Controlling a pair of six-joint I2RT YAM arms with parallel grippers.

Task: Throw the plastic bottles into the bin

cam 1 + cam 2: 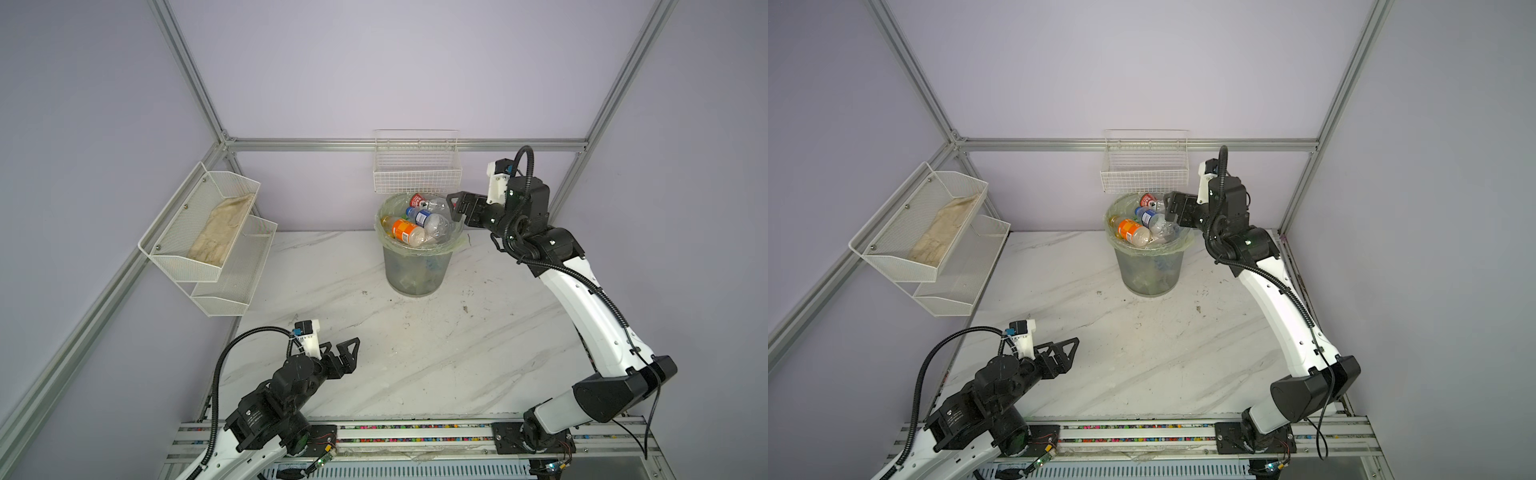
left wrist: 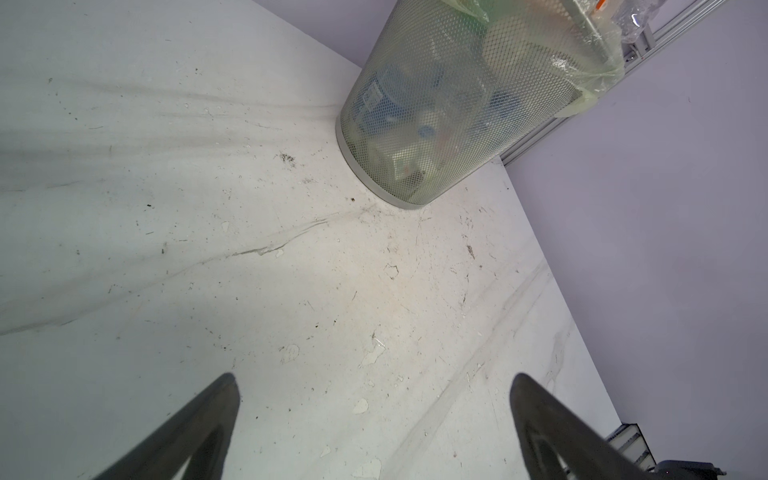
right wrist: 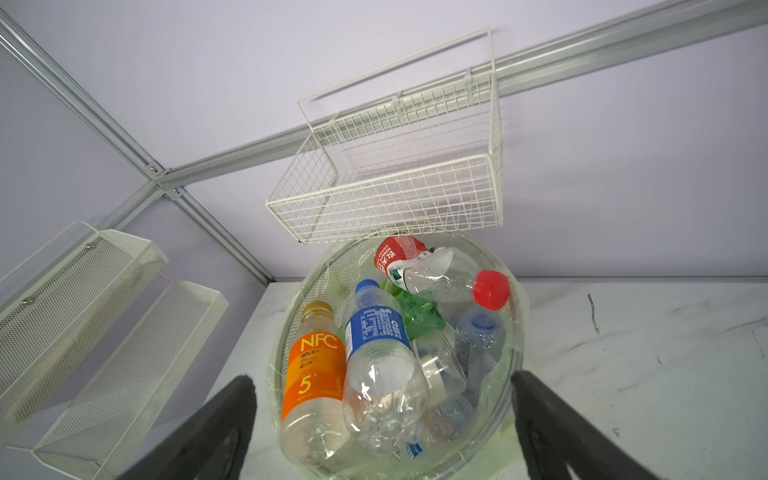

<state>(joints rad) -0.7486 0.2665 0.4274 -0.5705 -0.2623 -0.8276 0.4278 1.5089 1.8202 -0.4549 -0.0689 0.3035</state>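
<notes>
Plastic bottles [image 3: 380, 353] sit piled to the brim in the bin [image 1: 415, 270], right under and ahead of the right gripper [image 1: 454, 208], which hangs at the bin's rim with jaws spread wide and nothing between them. The right wrist view gives the detail: orange-label bottle [image 3: 311, 374] beside a blue-label one, a red-capped bottle [image 3: 440, 278] across the far side, and a crumpled green bottle [image 3: 417, 313] wedged in the middle. The green one doesn't show in the top views. The white wire basket [image 1: 417, 178] hangs on the wall just beyond the gripper, above the bin's back edge. The left gripper [image 1: 345, 345] is well apart from the bin, low over the bare marble table [image 1: 415, 353], jaws wide open and empty. Only its wrist view shows more bottles through the bin's mesh side, lower down, blurred by the green liner. The two-tier mesh shelf [image 1: 208, 237] is on the side wall, off to the left gripper's far side, with a beige cloth [image 1: 222, 230] in the upper tier, seen in both top views.
</notes>
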